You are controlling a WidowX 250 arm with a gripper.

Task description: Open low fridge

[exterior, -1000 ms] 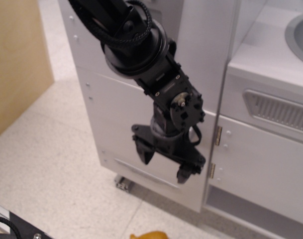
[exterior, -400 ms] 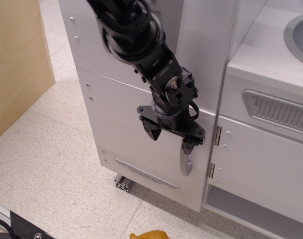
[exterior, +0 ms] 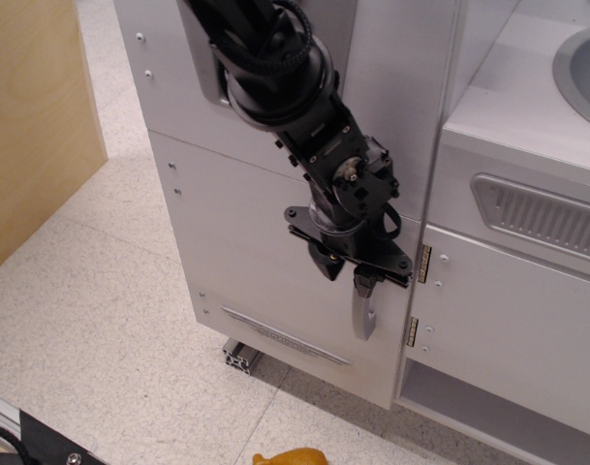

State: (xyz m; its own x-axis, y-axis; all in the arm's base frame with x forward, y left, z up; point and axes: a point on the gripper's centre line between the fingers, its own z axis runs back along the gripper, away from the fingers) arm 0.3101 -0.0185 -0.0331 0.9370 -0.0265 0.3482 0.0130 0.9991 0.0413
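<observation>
You are looking at the low fridge (exterior: 265, 262), a flat white door panel sitting closed in the lower half of the tall white cabinet, left of the counter (exterior: 527, 107). Its grey bar handle (exterior: 363, 315) is running upright near the door's right edge, just beside two brass hinges (exterior: 418, 291); only its lower part is showing. Your gripper (exterior: 345, 273) is pointing down at the handle's top with its fingers standing apart, one finger (exterior: 364, 283) lying against the bar, the other to its left. Compared with a second ago, the gripper is sitting higher and closer to the door, uncovering the handle it was hiding, and the door is staying shut
</observation>
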